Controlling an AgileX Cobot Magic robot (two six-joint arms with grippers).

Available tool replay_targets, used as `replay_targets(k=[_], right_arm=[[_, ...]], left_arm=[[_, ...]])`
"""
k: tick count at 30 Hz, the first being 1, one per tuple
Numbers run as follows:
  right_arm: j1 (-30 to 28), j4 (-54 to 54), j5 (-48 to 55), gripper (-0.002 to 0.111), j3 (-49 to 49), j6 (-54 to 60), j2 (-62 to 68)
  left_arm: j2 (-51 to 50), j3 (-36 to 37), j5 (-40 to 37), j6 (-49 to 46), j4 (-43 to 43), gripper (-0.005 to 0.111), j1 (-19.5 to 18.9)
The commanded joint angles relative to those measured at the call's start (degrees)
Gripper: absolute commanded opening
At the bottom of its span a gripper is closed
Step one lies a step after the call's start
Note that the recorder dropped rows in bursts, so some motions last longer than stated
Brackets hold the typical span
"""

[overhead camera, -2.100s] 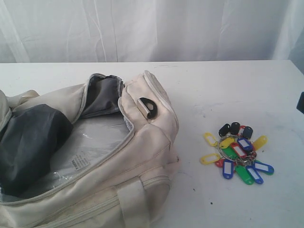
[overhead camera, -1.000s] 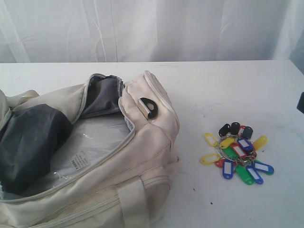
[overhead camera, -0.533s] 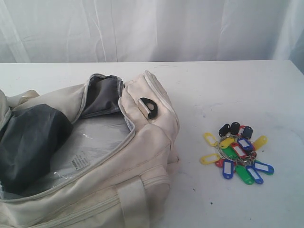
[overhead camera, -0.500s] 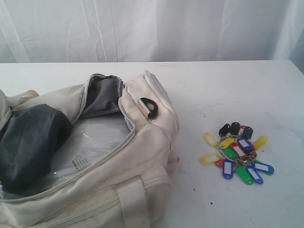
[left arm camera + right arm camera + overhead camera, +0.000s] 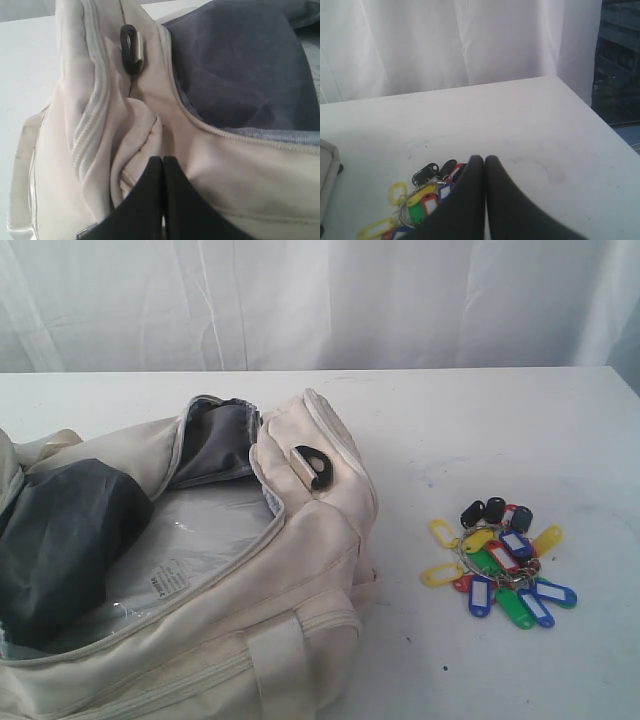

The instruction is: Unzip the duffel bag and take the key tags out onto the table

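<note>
White curtain (image 5: 320, 300) backs a plain white bench (image 5: 480, 420). Duffel bag (image 5: 310, 550) sits at left, unzipped and gaping. Both tools clenched, empty: left tool (image 5: 163, 159) at the bag's end, right tool (image 5: 485, 158) near key tags (image 5: 498, 563), which lie on the bench right of the bag. Risk: left tool snags fabric and drags the bag into the tags.

This looks like a staged lab bench. A wide plain white tabletop (image 5: 480, 410) sits against a hanging white fabric curtain (image 5: 300, 300).
</note>
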State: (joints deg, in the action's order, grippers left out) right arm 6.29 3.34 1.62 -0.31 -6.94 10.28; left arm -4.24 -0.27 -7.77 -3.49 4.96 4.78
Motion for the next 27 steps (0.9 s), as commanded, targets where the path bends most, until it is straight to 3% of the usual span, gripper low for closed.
replay_targets(k=[1, 5, 27], right_arm=[[-0.3, 0.0, 5.6, 0.000, 0.3, 5.9, -3.7], [-0.3, -0.4, 13.5, 0.000, 0.3, 6.9, -6.7], [-0.3, -5.5, 15.0, 0.000, 0.3, 6.5, -8.1]], left_arm=[[0.2, 0.3, -0.9, 0.6, 0.1, 0.000, 0.0], [0.2, 0.3, -0.9, 0.6, 0.1, 0.000, 0.0], [0.2, 0.3, -0.9, 0.6, 0.1, 0.000, 0.0]])
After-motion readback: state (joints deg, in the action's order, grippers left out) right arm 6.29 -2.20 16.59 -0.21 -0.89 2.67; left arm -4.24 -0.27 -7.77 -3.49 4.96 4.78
